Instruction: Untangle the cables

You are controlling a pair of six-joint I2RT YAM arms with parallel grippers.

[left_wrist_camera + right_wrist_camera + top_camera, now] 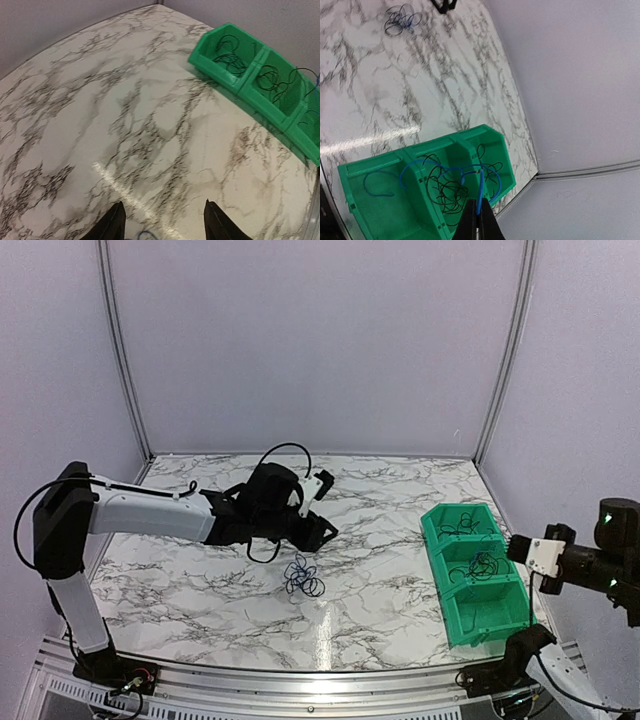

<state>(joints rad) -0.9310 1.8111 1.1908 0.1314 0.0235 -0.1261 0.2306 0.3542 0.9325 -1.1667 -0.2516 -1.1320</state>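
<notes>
Loose cables (445, 192) already lie in the green bin (347, 192), where the right end effector (479, 215) clenches a blue strand (481, 192), while the left end effector (165, 226), parted and empty, hovers by the tangle (302, 578) left on the table (390, 495).

From my seat, the white marble-patterned table (380, 490) carries a green plastic three-compartment bin (437, 575) along its right side, its compartments running front to back. In the middle and far compartments lie loose black wires (483, 565). A small tangle of thin blue and black cables (303, 578) lies near the table's middle, well left of the bin. My left gripper (326, 531) hangs just behind the tangle. My right gripper (480, 220) sits at the bin's right, with a thin blue cable strand (481, 187) in its tips arching over the middle compartment.
</notes>
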